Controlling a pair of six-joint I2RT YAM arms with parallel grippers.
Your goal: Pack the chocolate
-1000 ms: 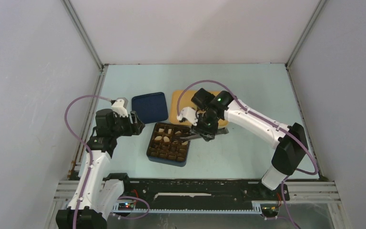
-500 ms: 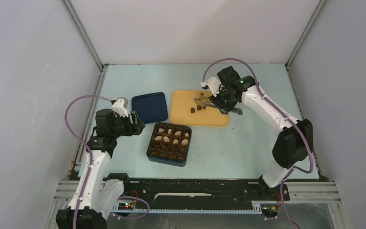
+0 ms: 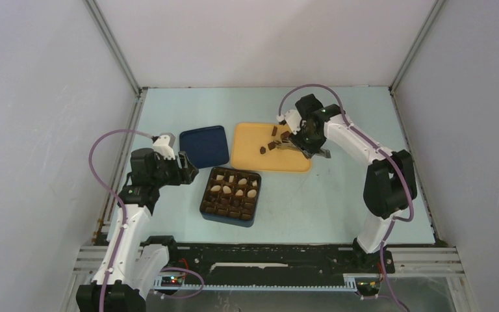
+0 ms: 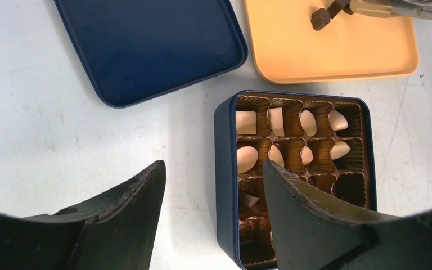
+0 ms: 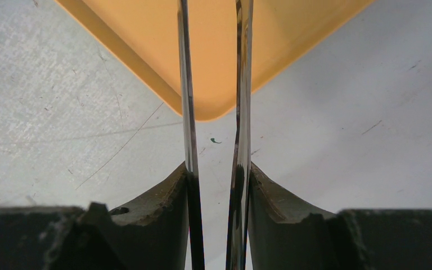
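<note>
Cream-white chocolate (image 4: 246,159) fills the two rows of the dark blue box (image 4: 225,185) farthest from the arms, each piece sitting in its own cell of the brown gridded insert (image 4: 349,187). The box stands on the pale bench (image 3: 338,195) just in front of an orange tray (image 3: 247,159), with its blue lid (image 3: 204,146) lying flat to the left of the tray.

Four dark pieces (image 3: 262,150) lie loose on the tray. Above the tray's right half, the right tool (image 3: 299,138) is clamped on a pair of thin metal tongs (image 5: 187,101), whose two blades run close together and slightly apart. The left wrist view shows one dark piece at the tongs' tip; whether it is pinched cannot be told.

The left tool (image 4: 214,166) hangs over the bench just left of the box, jaws spread wide and holding nothing.
</note>
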